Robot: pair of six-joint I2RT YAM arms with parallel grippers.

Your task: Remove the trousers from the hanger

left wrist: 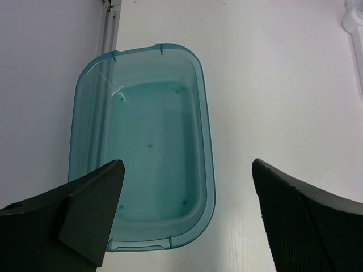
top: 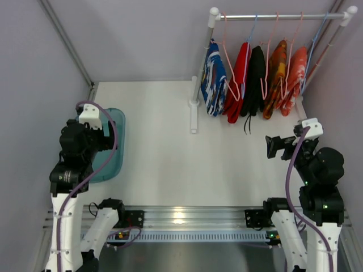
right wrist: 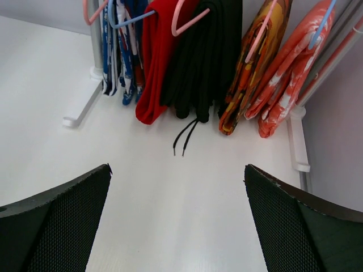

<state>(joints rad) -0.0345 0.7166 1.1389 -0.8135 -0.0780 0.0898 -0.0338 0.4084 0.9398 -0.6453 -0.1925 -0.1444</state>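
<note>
The blue patterned trousers [top: 214, 78] hang at the left end of a white rail at the back right, on a thin pink hanger [top: 226, 54]. In the right wrist view the trousers [right wrist: 122, 51] are at the top left, with a bit of the pink hanger [right wrist: 89, 16] above them. My right gripper [top: 276, 146] is open and empty, high over the table in front of the rail, well short of the clothes [right wrist: 177, 170]. My left gripper [top: 105, 139] is open and empty above a teal bin, far from the trousers [left wrist: 187, 170].
On the rail [top: 278, 17] a red garment [top: 238, 85], a black one with dangling cords [top: 254, 79] and two orange patterned ones [top: 283, 76] hang right of the trousers. The rail's post [top: 203, 62] and foot [top: 194, 116] stand beside the trousers. The teal bin [left wrist: 205, 141] lies at the left.
</note>
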